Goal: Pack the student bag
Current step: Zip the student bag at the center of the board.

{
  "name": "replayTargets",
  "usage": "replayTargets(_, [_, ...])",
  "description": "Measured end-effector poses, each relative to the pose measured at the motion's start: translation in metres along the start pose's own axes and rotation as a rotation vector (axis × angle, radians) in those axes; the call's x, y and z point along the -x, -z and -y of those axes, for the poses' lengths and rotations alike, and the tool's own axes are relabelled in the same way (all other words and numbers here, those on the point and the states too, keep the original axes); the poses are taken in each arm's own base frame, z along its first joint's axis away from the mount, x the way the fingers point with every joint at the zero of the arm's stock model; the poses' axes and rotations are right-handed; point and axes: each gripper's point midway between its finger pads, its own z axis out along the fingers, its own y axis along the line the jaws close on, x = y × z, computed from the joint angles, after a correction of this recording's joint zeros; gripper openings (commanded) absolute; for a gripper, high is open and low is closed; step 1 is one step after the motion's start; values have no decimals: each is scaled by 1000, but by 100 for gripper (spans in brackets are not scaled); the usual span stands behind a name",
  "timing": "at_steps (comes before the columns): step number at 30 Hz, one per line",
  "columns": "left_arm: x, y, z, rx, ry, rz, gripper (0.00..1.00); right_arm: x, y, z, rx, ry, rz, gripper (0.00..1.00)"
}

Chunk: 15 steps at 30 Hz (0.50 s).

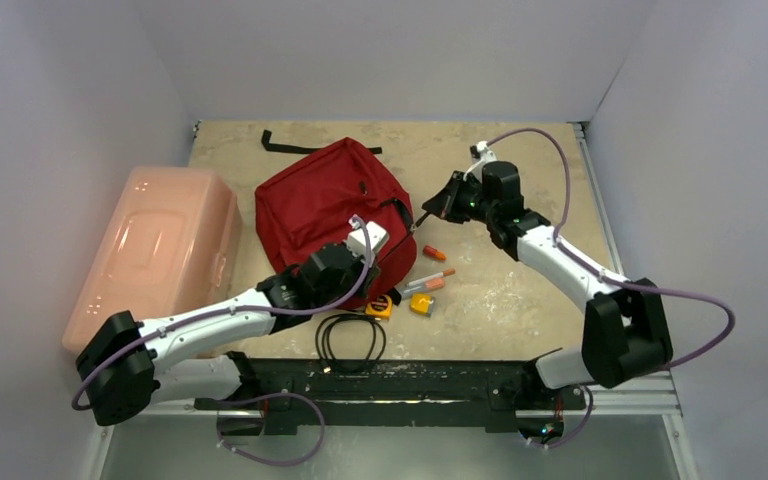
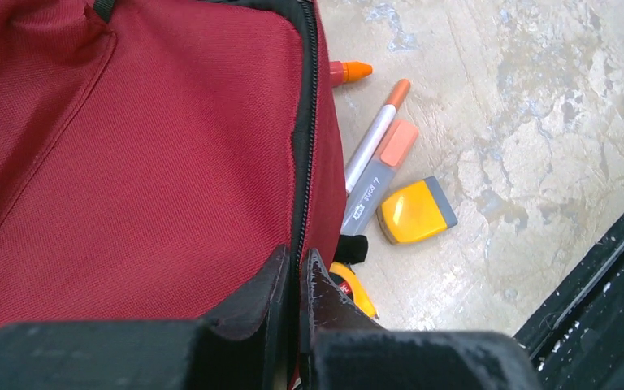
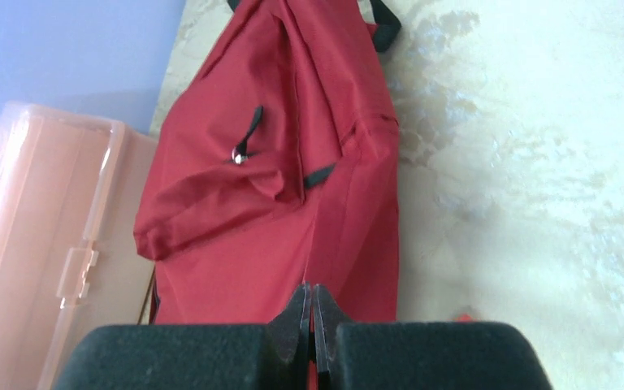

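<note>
The student bag (image 1: pixel 325 200) is a dark red backpack lying in the middle of the table. My left gripper (image 1: pixel 365 248) is at its near right edge. In the left wrist view the gripper (image 2: pixel 296 262) is shut on the bag's (image 2: pixel 130 162) black zipper edge (image 2: pixel 302 138). My right gripper (image 1: pixel 428 215) is at the bag's right side. In the right wrist view it (image 3: pixel 310 291) is shut on the black pull of the bag's (image 3: pixel 284 171) zipper. A front pocket zipper pull (image 3: pixel 244 150) faces that camera.
A pale pink plastic box (image 1: pixel 155 255) lies left of the bag. Right of the bag lie an orange marker (image 2: pixel 349 72), a pen (image 2: pixel 378 134), a highlighter (image 2: pixel 379 175), a yellow-grey block (image 2: pixel 416 211) and a yellow tape measure (image 2: pixel 356 288). Black cable loops (image 1: pixel 350 340) lie near the front rail.
</note>
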Motion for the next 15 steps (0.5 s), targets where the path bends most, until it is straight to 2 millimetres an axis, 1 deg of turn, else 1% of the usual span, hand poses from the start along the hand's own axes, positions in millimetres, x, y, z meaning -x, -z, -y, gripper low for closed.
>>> replayTargets(4, [-4, 4, 2, -19, 0, 1, 0, 9, -26, -1, 51, 16, -10, 0])
replayTargets(6, [-8, 7, 3, -34, -5, 0, 0, 13, -43, -4, 84, 31, -19, 0])
replayTargets(7, [-9, 8, 4, -41, -8, 1, 0, 16, -56, -4, 102, 42, -26, 0])
replayTargets(8, [-11, 9, 4, -47, -9, -2, 0, 21, -66, -2, 104, 55, -16, 0])
replayTargets(10, [-22, 13, 7, -71, -16, -33, 0, 33, -83, 5, 98, 74, 16, 0])
replayTargets(12, [-35, 16, 9, -92, -19, -73, 18, 44, -91, 15, 71, 96, 47, 0])
replayTargets(14, [-40, 18, 11, -106, -16, -96, 34, 52, -91, 19, 51, 117, 67, 0])
replayTargets(15, [-41, 20, 13, -113, -11, -107, 40, 55, -88, 18, 48, 128, 77, 0])
